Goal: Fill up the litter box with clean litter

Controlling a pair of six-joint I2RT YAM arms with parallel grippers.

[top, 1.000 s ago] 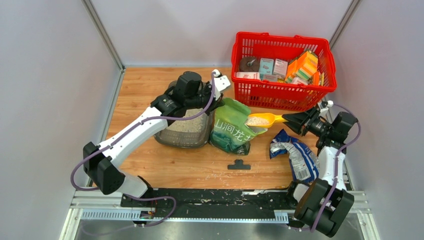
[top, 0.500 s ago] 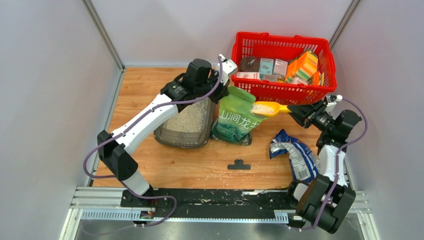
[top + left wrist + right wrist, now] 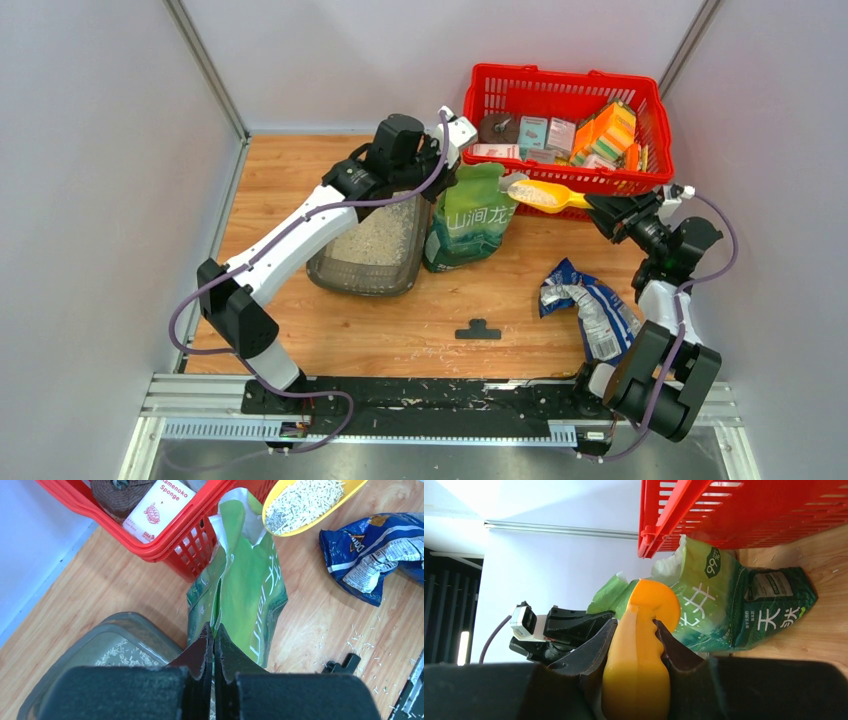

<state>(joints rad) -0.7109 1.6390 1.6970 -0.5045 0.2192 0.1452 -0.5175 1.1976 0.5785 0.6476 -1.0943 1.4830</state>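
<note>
The dark grey litter box (image 3: pixel 330 268) lies left of centre, partly under my left arm, with pale litter (image 3: pixel 378 238) spread on its floor. My left gripper (image 3: pixel 441 193) is shut on the top edge of a green litter bag (image 3: pixel 472 225), which stands upright beside the box. In the left wrist view the fingers (image 3: pixel 202 647) pinch the bag's fold (image 3: pixel 235 595), and the box corner (image 3: pixel 107 630) shows lower left. My right gripper (image 3: pixel 594 204) is shut on the handle of a yellow scoop (image 3: pixel 540 194) heaped with litter (image 3: pixel 300 500), held above the bag's mouth near the basket.
A red plastic basket (image 3: pixel 560 190) of boxed goods stands at the back right, close behind the scoop. A crumpled blue bag (image 3: pixel 590 305) lies on the right, a small black clip (image 3: pixel 478 329) near the front. Stray granules dot the wooden table (image 3: pixel 380 330). Grey walls close in both sides.
The right gripper has lifted the loaded scoop out of the bag, up and back toward the basket. The left gripper has moved back and right, pulling the bag more upright.
</note>
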